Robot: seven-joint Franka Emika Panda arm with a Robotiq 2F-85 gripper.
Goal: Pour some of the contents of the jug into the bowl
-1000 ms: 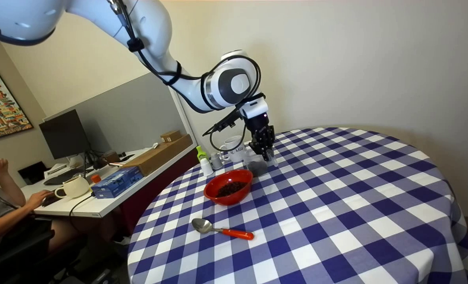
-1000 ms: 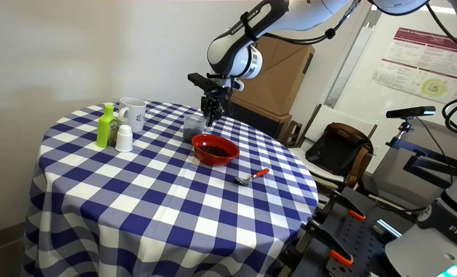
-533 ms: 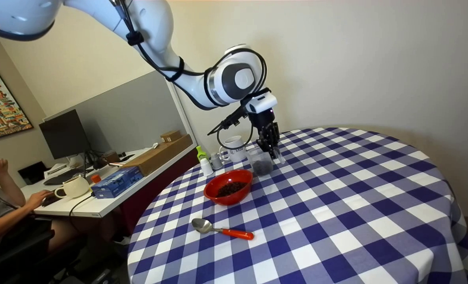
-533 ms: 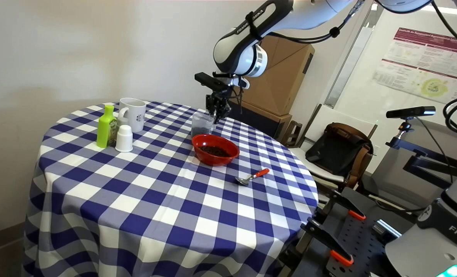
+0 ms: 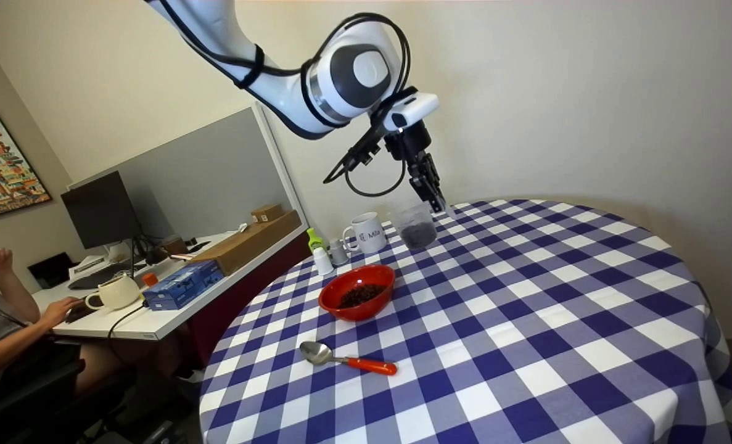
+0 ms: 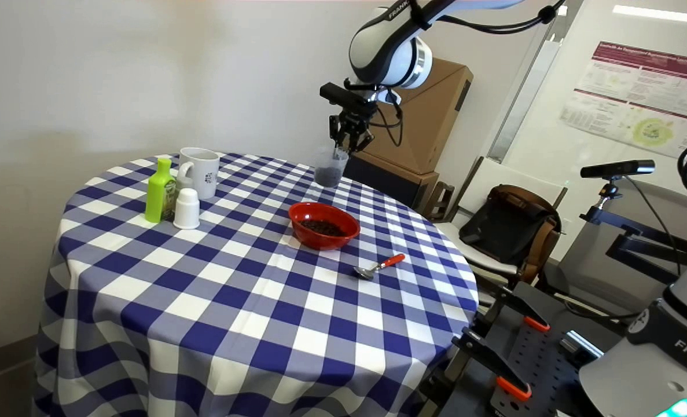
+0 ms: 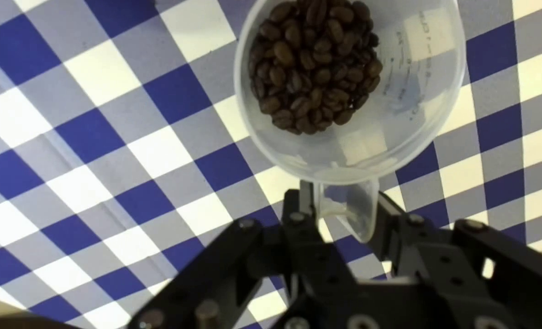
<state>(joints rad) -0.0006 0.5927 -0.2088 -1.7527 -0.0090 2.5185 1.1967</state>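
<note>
Soft light brightens both exterior views; in an exterior view, gloom lies under the desk (image 5: 162, 322). In the wrist view, the coffee beans (image 7: 316, 68) look sharp, the gripper (image 7: 346, 203) blurred.

On the checked cloth (image 6: 204, 370) over my table (image 6: 227, 255) I have, in an exterior view, the bowl (image 6: 321, 241), spoon (image 6: 385, 264) at its four o'clock, mug (image 6: 206, 178) at ten, bottle (image 6: 158, 196) and shakers (image 6: 186, 209) near nine.
</note>
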